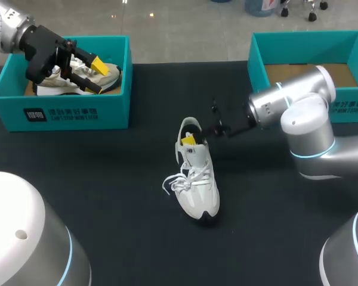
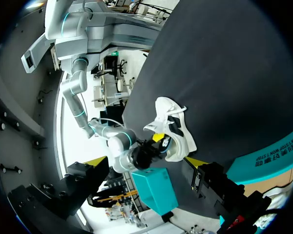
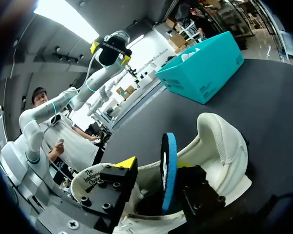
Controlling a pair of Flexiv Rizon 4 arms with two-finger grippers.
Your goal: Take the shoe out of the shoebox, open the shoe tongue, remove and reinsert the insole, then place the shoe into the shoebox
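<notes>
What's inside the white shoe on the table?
An insole with a blue edge stands upright in the opening of the shoe, at the right gripper. The inside of the toe end is covered.

So the table is a plain matte black top, nothing fancy. Three things sit right on it. There's a white shoe about in the middle, standing on its sole with the toe pointing at the near edge and the heel toward the back, loose laces flopping onto the black on its left side. Back left is a teal box, open on top. Back right is a second teal box, also open, well apart from the shoe.
</notes>
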